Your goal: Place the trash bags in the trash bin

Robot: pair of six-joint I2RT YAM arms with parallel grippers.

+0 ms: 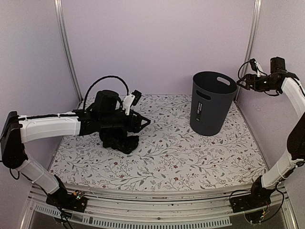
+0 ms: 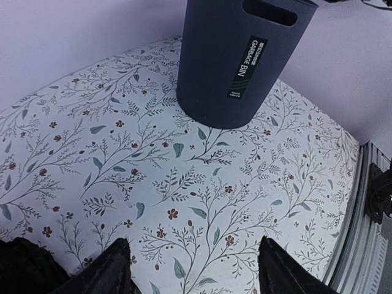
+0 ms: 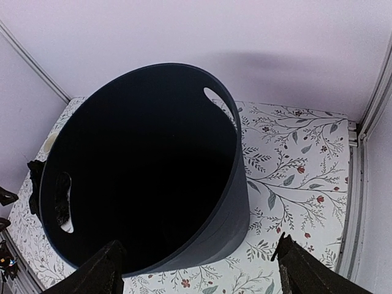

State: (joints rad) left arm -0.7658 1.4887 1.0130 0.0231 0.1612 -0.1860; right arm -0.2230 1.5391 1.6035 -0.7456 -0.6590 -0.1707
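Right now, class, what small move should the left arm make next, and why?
Probably draw the left gripper back and down onto the black trash bag. Its fingers are open and empty and point past the bag, which lies crumpled beneath the arm's wrist, apart from the garbage bin.

The round, tapering plastic bin point(image 1: 213, 102) was dark slate grey, nearly black inside, and its black label point(image 2: 247, 67) bore white lettering and a green stripe. The crumpled thin plastic bag point(image 1: 121, 142) was glossy black. The table cover point(image 1: 162, 157) was white, printed with grey-green leafy sprigs and small red flowers. The walls point(image 1: 157, 43) were pale lilac. The left arm point(image 1: 47, 126) and right arm point(image 1: 295, 95) were white-shelled with black joints.
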